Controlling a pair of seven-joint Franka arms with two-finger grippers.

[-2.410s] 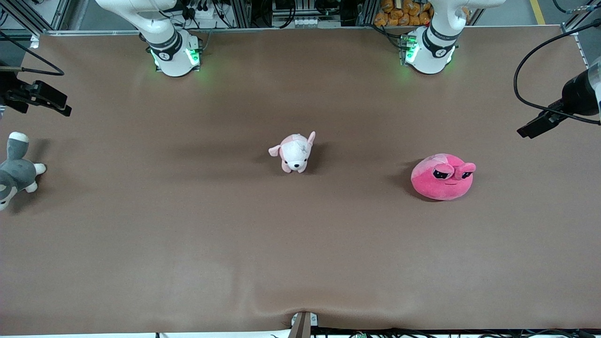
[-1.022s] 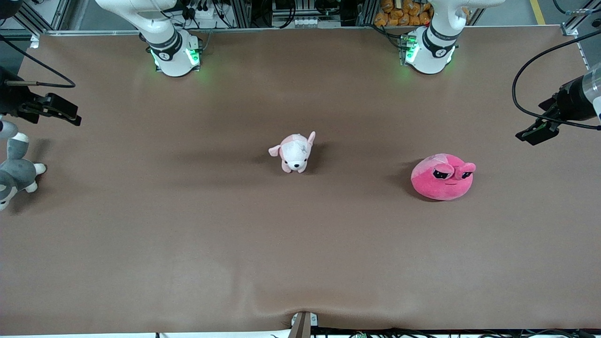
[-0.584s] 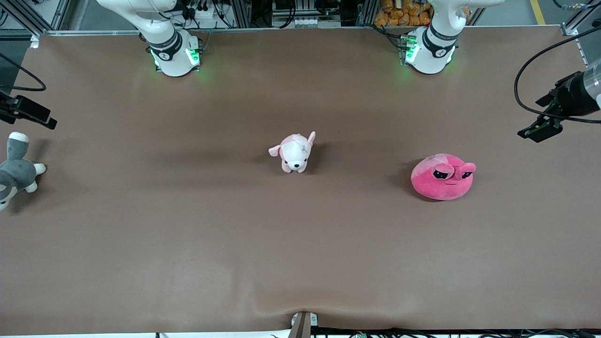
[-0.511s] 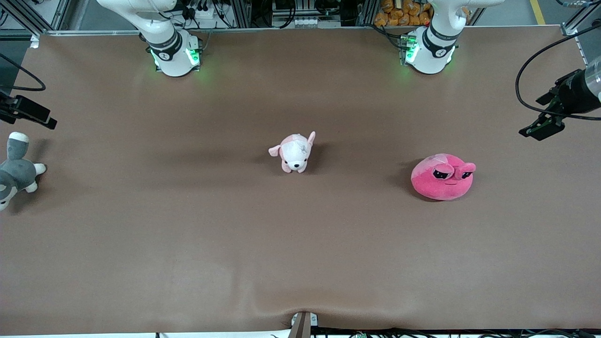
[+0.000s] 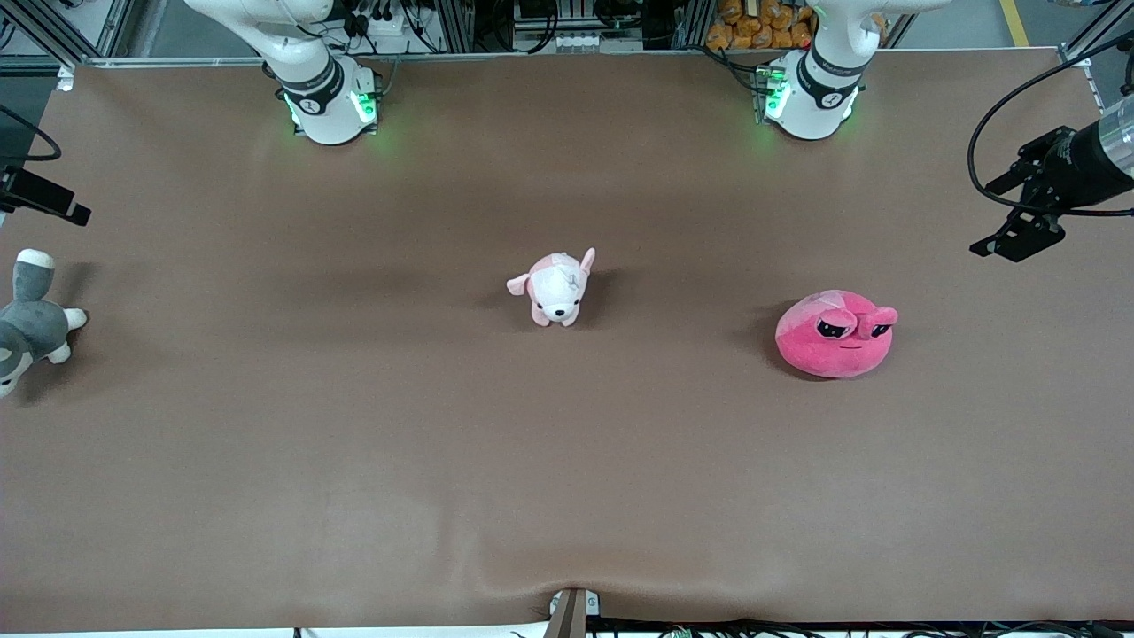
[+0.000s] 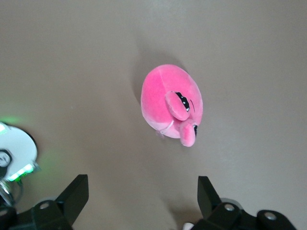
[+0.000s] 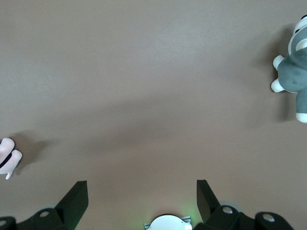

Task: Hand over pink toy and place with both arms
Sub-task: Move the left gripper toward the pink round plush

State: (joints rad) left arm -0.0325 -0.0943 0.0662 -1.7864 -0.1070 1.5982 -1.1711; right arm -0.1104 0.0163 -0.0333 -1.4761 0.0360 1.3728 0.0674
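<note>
A: Where is the pink toy (image 5: 836, 344) right now?

B: It sits on the table (image 5: 567, 461), toward the left arm's end, roughly midway between the edge with the arm bases and the edge nearest the front camera. Nothing touches it. A small pink-and-white puppy (image 5: 555, 288) stands near the middle of the table, and a grey-and-white plush animal (image 5: 27, 323) lies at the edge of the right arm's end.

A: And the arms?

B: The left gripper (image 5: 1019, 232) hangs in the air over the table's edge at its own end, well apart from the toy. Its wrist view shows the fingers (image 6: 74, 196) spread wide with nothing between them, and the toy (image 6: 171, 103) lying below. The right gripper (image 5: 40, 197) waits over the edge at the right arm's end, fingers (image 7: 76, 197) also spread and empty.

A: So which step is this?

B: I'd call it the very start: the reach for the pickup, with no grasp yet made.

A: What does the next move need?

B: Probably the left gripper should come over the toy, drop down with its fingers astride the soft round body, and close firmly enough to lift it without it slipping.
</note>
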